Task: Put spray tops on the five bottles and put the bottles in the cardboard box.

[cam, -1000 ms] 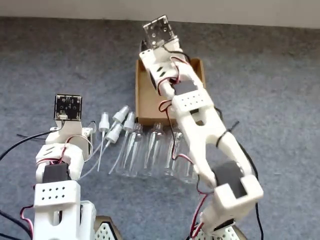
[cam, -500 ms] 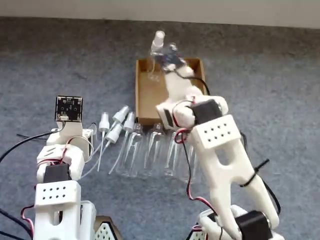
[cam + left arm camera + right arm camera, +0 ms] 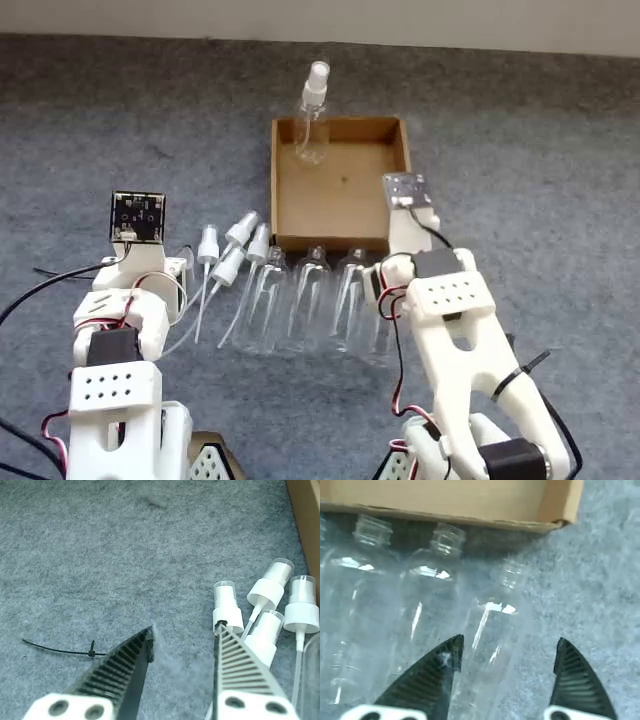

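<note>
A clear bottle with a white spray top (image 3: 312, 122) stands in the far left corner of the cardboard box (image 3: 395, 150). Several uncapped clear bottles (image 3: 300, 300) lie side by side in front of the box, necks toward it. Several loose white spray tops (image 3: 232, 248) lie to their left. My right gripper (image 3: 510, 645) is open above the rightmost bottle (image 3: 492, 625), close to the box's front wall (image 3: 455, 500). My left gripper (image 3: 185, 632) is open over the carpet, one fingertip (image 3: 220, 630) just beside a spray top (image 3: 227, 607).
A thin black cable tie (image 3: 65, 650) lies on the grey carpet (image 3: 530, 200) near the left gripper. The right arm (image 3: 445, 310) hangs over the right end of the bottle row. Open carpet lies left and right of the box.
The right arm has pulled back from the box, leaving the capped bottle standing in its far left corner, and now hangs over the lying bottles. The left arm has not moved.
</note>
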Controlling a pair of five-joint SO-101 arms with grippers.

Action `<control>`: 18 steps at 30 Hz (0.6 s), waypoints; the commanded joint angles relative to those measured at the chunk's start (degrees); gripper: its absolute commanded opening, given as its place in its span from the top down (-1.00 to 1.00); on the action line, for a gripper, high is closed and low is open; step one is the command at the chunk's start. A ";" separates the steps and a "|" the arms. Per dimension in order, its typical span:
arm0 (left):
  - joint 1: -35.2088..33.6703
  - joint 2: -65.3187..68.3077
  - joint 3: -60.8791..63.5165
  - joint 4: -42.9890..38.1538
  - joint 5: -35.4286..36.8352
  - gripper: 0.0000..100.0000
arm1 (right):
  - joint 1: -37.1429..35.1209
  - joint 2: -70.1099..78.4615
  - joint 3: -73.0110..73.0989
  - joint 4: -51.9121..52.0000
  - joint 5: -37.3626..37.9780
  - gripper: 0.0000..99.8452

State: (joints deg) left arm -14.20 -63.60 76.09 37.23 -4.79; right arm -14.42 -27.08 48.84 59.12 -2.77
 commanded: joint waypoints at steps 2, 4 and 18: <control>-0.40 -1.01 -0.22 -1.23 0.53 0.64 | 2.24 1.01 1.80 -1.27 -0.44 0.52; -0.40 -1.01 -0.22 -1.23 0.53 0.64 | 2.24 2.07 3.03 -1.36 -0.44 0.52; -0.40 -1.01 -0.13 -1.23 0.53 0.64 | 25.01 4.53 5.93 -1.36 16.00 0.53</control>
State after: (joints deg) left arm -14.20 -63.60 76.09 37.23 -4.79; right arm 2.46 -22.51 55.16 58.42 5.23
